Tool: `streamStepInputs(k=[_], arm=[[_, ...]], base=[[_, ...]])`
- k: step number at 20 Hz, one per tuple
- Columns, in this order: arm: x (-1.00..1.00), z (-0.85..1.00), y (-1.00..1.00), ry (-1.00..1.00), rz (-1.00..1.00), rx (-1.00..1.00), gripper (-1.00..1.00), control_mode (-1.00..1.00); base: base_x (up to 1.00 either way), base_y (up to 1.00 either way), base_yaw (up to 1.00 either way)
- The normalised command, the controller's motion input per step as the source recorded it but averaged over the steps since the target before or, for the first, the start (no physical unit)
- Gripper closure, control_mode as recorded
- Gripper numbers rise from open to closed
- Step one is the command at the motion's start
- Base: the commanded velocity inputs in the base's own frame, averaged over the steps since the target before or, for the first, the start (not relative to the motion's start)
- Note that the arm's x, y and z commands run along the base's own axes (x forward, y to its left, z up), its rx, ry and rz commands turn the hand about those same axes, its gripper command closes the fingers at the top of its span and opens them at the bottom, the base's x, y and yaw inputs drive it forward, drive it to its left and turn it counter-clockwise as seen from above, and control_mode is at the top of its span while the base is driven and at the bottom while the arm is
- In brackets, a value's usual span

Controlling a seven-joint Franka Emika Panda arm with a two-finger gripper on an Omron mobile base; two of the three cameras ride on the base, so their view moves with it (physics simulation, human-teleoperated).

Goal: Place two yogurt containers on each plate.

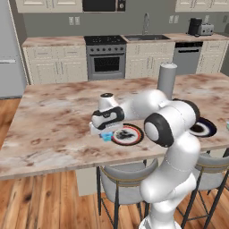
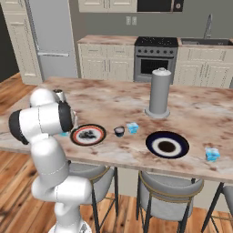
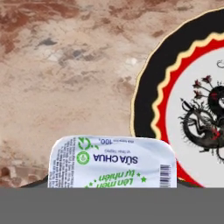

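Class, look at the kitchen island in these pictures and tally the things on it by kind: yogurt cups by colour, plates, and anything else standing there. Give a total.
Pale blue yogurt cups: 3 (one at the hand, one beside the dark cup, one at the far right)
Dark yogurt cup: 1
Plates: 2 (red-rimmed plate, blue-rimmed plate)
Tall grey cylinder: 1
Total: 7

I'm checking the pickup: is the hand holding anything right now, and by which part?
Yes. The hand sits over a yogurt cup beside the red-rimmed plate, and its fingers grip the cup's sides.
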Motion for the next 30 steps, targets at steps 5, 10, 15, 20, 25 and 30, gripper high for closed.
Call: streamStepInputs(k=[5,10,15,20,25,30], arm=[[0.2,0.0,-0.57,0.0,0.0,0.03,1.0,-1.0],[0.22,0.04,-0.53,0.02,0.0,0.06,1.0,-1.0],[0.28,0.0,-0.21,0.08,0.0,0.03,1.0,-1.0],[0.14,-0.16,-0.01,0.03,0.0,0.0,1.0,-1.0],[0.0,-0.22,0.04,0.0,0.0,0.0,1.0,-1.0],[0.0,-0.24,0.05,0.0,0.0,0.0,1.0,-1.0]], base=[[0.0,0.0,0.0],[0.0,0.0,0.0],[0.0,0.0,0.0],[0.0,0.0,0.0],[0.0,0.0,0.0],[0.0,0.0,0.0]])
